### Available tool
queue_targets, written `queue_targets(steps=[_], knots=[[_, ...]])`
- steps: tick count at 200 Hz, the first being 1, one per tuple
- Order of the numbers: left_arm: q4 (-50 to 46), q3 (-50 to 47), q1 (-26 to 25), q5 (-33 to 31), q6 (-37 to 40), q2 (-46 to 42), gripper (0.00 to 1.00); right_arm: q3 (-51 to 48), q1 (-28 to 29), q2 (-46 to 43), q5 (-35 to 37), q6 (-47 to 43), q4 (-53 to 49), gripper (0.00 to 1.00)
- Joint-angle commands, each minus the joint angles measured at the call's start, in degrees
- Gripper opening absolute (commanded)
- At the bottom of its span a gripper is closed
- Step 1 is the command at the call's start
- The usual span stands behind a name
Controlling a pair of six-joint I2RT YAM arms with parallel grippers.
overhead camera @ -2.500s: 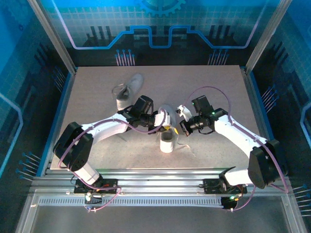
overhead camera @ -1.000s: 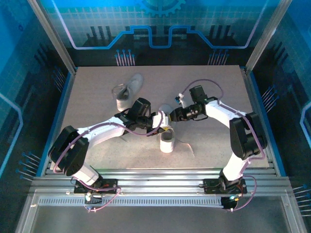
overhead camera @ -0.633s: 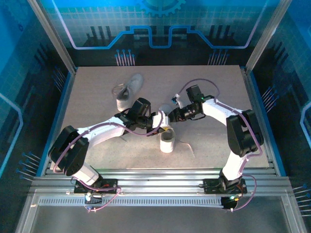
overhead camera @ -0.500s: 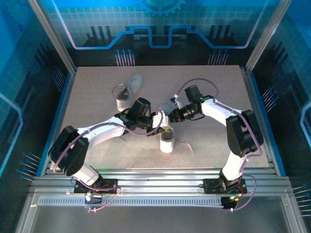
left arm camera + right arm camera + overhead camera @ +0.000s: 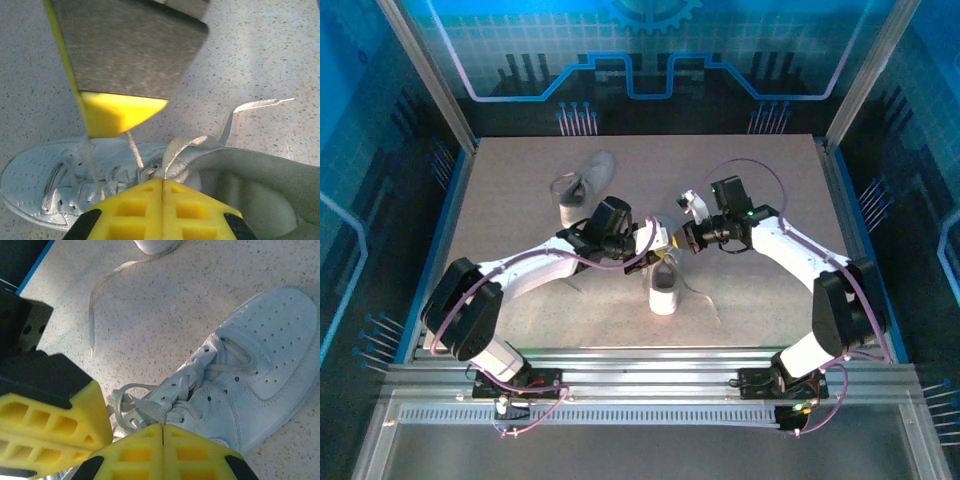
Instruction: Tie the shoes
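Near shoe (image 5: 663, 292) lies along 12–6, toe toward 12. The far shoe (image 5: 588, 182) points toward 1. Left gripper (image 5: 162, 182) and right gripper (image 5: 162, 427) each pinch closed on the near shoe's laces (image 5: 148, 412).

The near shoe (image 5: 663, 285) sits at the middle of the table (image 5: 760, 170). My left gripper (image 5: 657, 241) and right gripper (image 5: 679, 240) meet side by side over its far end. The far shoe (image 5: 585, 187) lies behind it, leftward, well apart.

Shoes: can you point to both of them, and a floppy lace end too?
near shoe (image 5: 272, 352), right wrist view, on its dotted toe.
far shoe (image 5: 586, 184), top view, on its middle.
lace end (image 5: 255, 105), left wrist view, on the flat strip near its tip.
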Motion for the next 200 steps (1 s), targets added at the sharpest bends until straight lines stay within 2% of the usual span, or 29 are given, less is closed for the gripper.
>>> queue_targets(steps=[1, 63, 101, 169, 200], knots=[[-0.05, 2.66, 0.6, -1.85, -3.29, 1.77, 0.0, -1.07, 0.82, -1.02, 0.07, -1.81, 1.65, 0.0], [-2.51, 5.66, 1.13, -3.82, -4.89, 4.08, 0.0, -2.91, 0.87, -2.85, -1.72, -3.35, 3.86, 0.0], [-2.43, 5.81, 1.1, -4.17, -5.07, 4.6, 0.18, -3.69, 1.01, -3.64, -2.61, -4.17, 4.59, 0.0], [-3.63, 6.7, 1.68, -2.91, -3.43, 4.77, 0.36, -3.97, 1.01, -3.64, -3.85, -6.34, 4.23, 0.0], [-5.15, 7.49, 1.8, -1.58, -1.75, 5.03, 0.41, -3.98, 1.02, -3.64, -3.99, -7.48, 4.0, 0.0]])
